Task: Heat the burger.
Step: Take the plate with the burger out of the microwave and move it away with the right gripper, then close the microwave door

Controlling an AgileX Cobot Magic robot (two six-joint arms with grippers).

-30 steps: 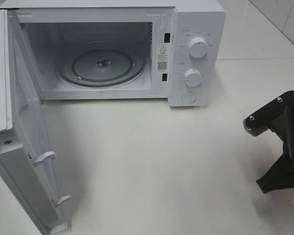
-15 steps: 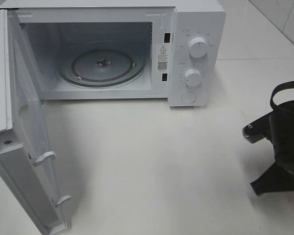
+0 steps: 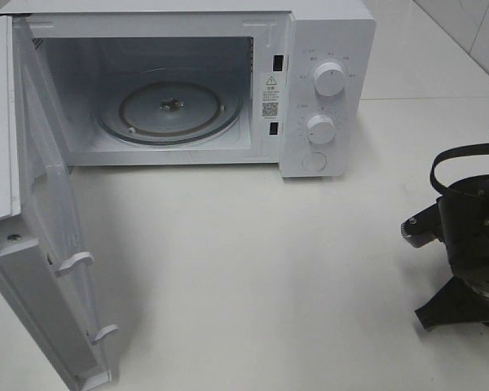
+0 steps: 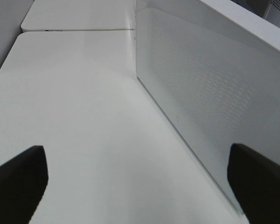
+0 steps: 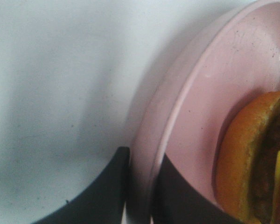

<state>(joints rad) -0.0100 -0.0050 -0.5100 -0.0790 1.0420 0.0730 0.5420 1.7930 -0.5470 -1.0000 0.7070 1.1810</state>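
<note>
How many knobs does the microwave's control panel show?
2. The upper knob sits near the top of the microwave panel, right of the open cavity; the lower knob sits directly below it. Under that is a flat round button, not a knob.

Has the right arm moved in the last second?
Yes. The right arm has shifted down the overhead view, away from the microwave, and rotated.

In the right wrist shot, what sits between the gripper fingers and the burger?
The pink plate: its rim runs between the two dark fingers, and the burger sits further in on the plate. Only the right wrist view shows this.
</note>
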